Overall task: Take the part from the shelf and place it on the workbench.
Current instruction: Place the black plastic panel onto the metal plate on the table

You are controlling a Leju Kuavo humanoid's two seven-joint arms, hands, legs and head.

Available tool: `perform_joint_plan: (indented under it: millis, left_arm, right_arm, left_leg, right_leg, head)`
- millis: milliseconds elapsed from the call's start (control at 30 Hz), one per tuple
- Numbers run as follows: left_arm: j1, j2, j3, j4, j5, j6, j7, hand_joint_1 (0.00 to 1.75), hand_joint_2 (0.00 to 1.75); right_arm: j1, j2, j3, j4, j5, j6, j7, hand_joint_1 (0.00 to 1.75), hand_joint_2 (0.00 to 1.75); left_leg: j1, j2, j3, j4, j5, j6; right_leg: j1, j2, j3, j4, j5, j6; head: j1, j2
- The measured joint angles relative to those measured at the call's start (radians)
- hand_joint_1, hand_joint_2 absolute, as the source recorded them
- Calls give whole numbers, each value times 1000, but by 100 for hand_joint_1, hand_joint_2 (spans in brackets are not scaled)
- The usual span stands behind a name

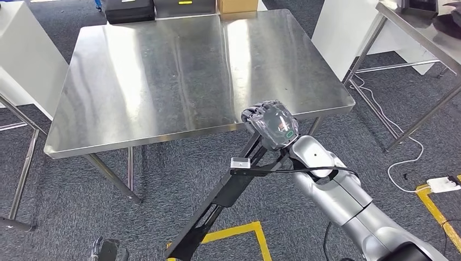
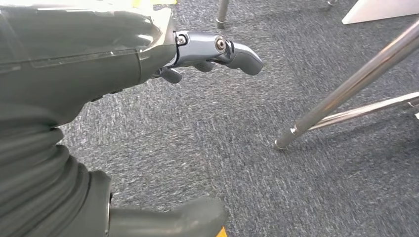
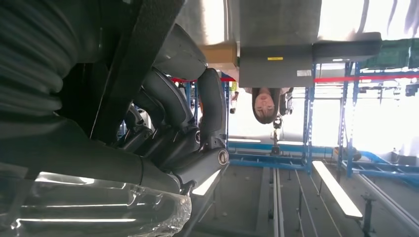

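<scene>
The part (image 1: 217,204) is a long, flat black bar. My right hand (image 1: 272,122) grips its upper end just at the near edge of the steel workbench (image 1: 179,76), right of the middle. The bar slants down and to the left from the hand, below the bench top and over the carpet. In the right wrist view the fingers (image 3: 173,118) curl around the black bar (image 3: 133,64). My left hand (image 2: 148,64) hangs low over the carpet with its fingers apart and holds nothing.
Black cases (image 1: 130,10) and a cardboard box (image 1: 237,5) stand beyond the bench's far edge. A second steel table (image 1: 418,27) is at the right, with a white power strip (image 1: 443,184) and cable on the floor. Yellow tape (image 1: 239,231) marks the carpet. A person (image 3: 264,103) stands far off.
</scene>
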Motion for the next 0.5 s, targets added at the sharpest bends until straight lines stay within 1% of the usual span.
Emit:
perform_joint_plan:
  millis: [33,67,100,133,167,200,233,267,300,333,400,433,467,500]
  left_arm:
    - [0,0,-2,0,0,0,0,0,175]
    - [0,0,-3,0,0,1,0,0,175]
    - [-1,1,-4,0,0,2,1,0,175]
    - [-1,2,-5,-1,1,4,2,0,175]
    - [-1,2,-5,-1,1,5,3,0,175]
    - [0,3,-5,-1,2,6,4,0,175]
    - [1,3,-5,-1,3,6,5,0,175]
    - [1,3,-6,-1,4,6,5,0,175]
    - [1,3,-6,-1,5,6,5,0,175]
    - [1,3,-6,-1,6,7,5,0,175]
    - [1,3,-6,-1,8,7,5,0,175]
    - [1,3,-6,-1,8,7,5,0,175]
    - [1,2,-6,-1,8,8,5,0,175]
    - [0,2,-6,-1,8,8,5,0,175]
  right_arm:
    - [1,-2,-3,0,1,-1,0,162,175]
    - [1,-5,-6,-1,2,-2,0,162,175]
    - [1,-7,-11,-3,2,-3,0,162,175]
    - [1,-8,-14,-5,2,-4,1,162,175]
    - [2,-9,-17,-7,3,-5,1,162,175]
    - [3,-10,-18,-10,5,-5,2,162,175]
    - [4,-10,-20,-12,8,-5,3,162,175]
    - [5,-11,-22,-15,12,-4,4,162,175]
    - [4,-11,-25,-19,15,-3,5,162,175]
    - [4,-10,-28,-23,17,-2,5,162,175]
    - [4,-10,-32,-28,20,3,5,162,175]
    - [6,-11,-33,-28,21,5,5,162,175]
    - [8,-11,-33,-28,22,7,5,162,175]
    - [10,-11,-33,-28,22,9,5,162,175]
  left_leg:
    - [0,-5,1,1,0,-1]
    - [0,-10,1,2,-1,-3]
    - [-2,-14,0,5,-2,-6]
    - [-4,-17,-2,8,-3,-10]
    - [-6,-18,-5,9,-4,-16]
    - [-7,-20,-6,10,-4,-21]
    - [-5,-20,-8,9,-4,-27]
    - [-3,-17,-11,14,-9,-33]
    - [-1,-10,-19,32,-23,-39]
    - [1,-2,-36,71,-48,-44]
    - [2,11,-95,198,-115,-52]
    - [3,13,-125,260,-139,-55]
    - [4,14,-143,295,-145,-57]
    - [5,15,-142,292,-131,-58]
  right_leg:
    - [-3,1,27,-58,26,8]
    - [-6,4,64,-135,56,15]
    - [-8,8,98,-207,82,17]
    - [-9,11,121,-257,100,15]
    - [-8,14,131,-280,108,11]
    - [-6,14,132,-284,109,4]
    - [-8,13,132,-284,111,-3]
    - [-10,12,132,-285,113,-9]
    - [-13,11,133,-287,115,-17]
    - [-15,9,134,-289,117,-24]
    - [-14,5,135,-289,117,-33]
    - [-13,3,135,-289,116,-34]
    - [-12,2,135,-289,116,-34]
    - [-11,0,135,-288,115,-34]
  head:
    - [0,0]
    - [1,0]
    - [1,0]
    - [1,0]
    - [1,0]
    - [0,0]
    - [0,0]
    - [0,0]
    - [-2,0]
    - [-2,0]
    - [-4,0]
    - [-4,0]
    - [-4,0]
    - [-4,0]
